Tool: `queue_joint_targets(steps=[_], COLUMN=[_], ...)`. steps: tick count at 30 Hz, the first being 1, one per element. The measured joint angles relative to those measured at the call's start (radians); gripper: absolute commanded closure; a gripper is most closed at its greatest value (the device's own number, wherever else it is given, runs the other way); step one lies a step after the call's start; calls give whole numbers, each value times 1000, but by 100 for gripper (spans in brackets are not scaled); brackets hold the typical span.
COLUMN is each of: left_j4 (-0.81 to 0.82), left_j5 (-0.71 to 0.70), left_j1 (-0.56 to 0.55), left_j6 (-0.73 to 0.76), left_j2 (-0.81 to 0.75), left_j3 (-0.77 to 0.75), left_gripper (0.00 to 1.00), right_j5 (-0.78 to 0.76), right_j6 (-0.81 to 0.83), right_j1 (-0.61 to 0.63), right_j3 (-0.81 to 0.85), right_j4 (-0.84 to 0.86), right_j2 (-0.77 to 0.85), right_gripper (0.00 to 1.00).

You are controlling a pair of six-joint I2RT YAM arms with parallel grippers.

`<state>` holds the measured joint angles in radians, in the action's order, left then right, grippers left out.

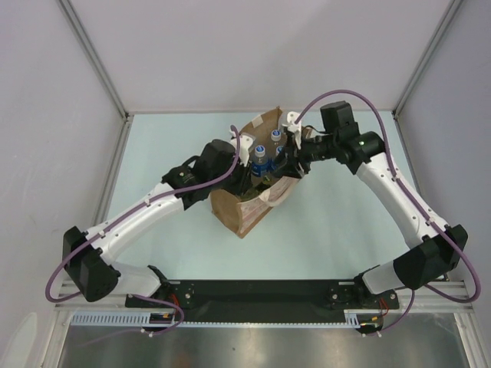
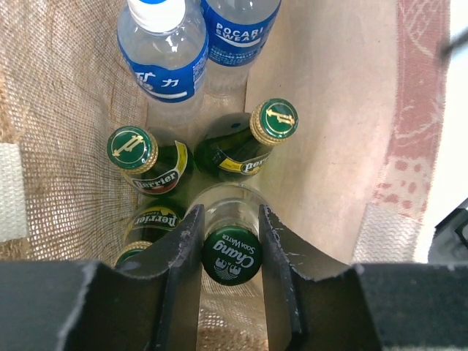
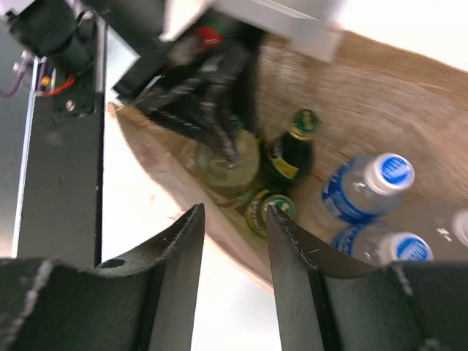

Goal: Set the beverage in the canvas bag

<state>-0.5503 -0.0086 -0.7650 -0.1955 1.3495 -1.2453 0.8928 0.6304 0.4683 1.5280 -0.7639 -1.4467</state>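
Bag (image 1: 238,216): left gripper (image 2: 229,219) clamps Chang bottle (image 2: 232,256) inside; bottle's body hidden. Right gripper (image 3: 234,216) over rim, parted, empty.

The pale green table (image 1: 345,222) carries the canvas bag (image 1: 234,215) (mouth open) near its middle.

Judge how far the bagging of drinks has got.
Done: three Pocari bottles and Perrier bottles stand inside the canvas bag. In hand: the left pincer grips the Chang bottle, down among them. Left: let go and lift out. The right pincer hangs open, empty.
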Motion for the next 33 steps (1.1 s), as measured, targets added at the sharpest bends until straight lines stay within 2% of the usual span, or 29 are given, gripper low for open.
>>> queue_joint_targets(steps=[2, 8, 11, 23, 33], left_j4=[24, 61, 68, 82, 114], left_j5=[-1, -5, -7, -8, -42], left_j1=[-2, -10, -13, -22, -23], left_j6=[8, 22, 31, 75, 97], left_j2=[-9, -11, -7, 35, 27], left_j3=[22, 68, 68, 68, 50], left_gripper=[100, 99, 95, 61, 34], right_j5=[9, 18, 18, 34, 39], right_j6=[-24, -109, -145, -256, -283], right_j1=[-36, -168, -220, -321, -358], right_j3=[0, 0, 0, -15, -19], right_j4=[15, 78, 106, 175, 182], right_j2=[3, 7, 9, 26, 26], right_gripper=[49, 47, 46, 45, 43])
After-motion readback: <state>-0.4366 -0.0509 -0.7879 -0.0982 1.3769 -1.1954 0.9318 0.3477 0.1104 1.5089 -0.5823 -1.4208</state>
